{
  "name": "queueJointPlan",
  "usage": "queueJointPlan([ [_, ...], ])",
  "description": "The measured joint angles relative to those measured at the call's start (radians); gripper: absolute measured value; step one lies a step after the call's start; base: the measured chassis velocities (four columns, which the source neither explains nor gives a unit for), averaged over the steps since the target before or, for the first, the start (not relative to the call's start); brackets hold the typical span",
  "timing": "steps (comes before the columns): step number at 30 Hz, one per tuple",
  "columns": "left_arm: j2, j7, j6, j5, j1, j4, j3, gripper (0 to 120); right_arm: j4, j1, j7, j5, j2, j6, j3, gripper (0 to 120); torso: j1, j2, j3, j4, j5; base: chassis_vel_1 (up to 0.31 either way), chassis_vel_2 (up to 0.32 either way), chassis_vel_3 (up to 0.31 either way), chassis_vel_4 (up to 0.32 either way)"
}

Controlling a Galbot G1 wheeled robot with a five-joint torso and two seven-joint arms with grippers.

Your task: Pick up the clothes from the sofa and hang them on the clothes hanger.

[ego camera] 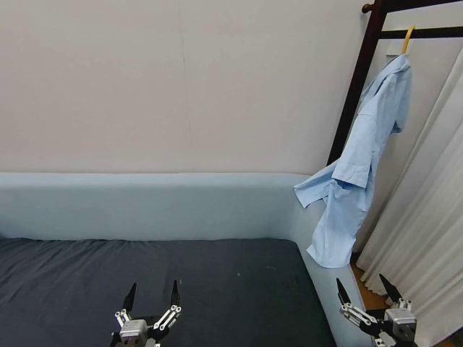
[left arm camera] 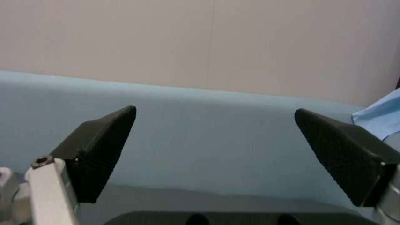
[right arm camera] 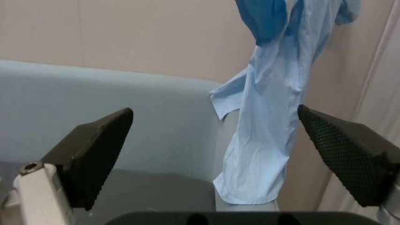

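Observation:
A light blue shirt (ego camera: 358, 170) hangs on a yellow hanger (ego camera: 409, 37) from the dark wooden clothes rack (ego camera: 359, 79) at the right, draping down past the sofa's arm. The right wrist view shows the same shirt (right arm camera: 269, 117) ahead of the fingers. The sofa has a pale blue back (ego camera: 145, 206) and a dark seat cushion (ego camera: 159, 285). My left gripper (ego camera: 152, 296) is open well above the seat cushion, holding nothing. My right gripper (ego camera: 367, 288) is open at the lower right, beside the sofa's end, also empty.
A plain wall stands behind the sofa. White curtains (ego camera: 427, 217) hang at the far right next to the rack, with a strip of wooden floor (ego camera: 362, 278) below them.

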Motion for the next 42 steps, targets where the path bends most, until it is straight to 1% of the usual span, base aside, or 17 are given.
queueJointPlan([
  [42, 0.000, 0.000, 0.000, 0.000, 0.000, 0.000, 0.000, 100, 0.000, 0.000, 0.000, 0.000, 0.000, 0.000, 0.000, 100, 0.000, 0.000, 0.000, 0.0000, 0.0000, 0.000, 0.000, 0.000, 0.000],
])
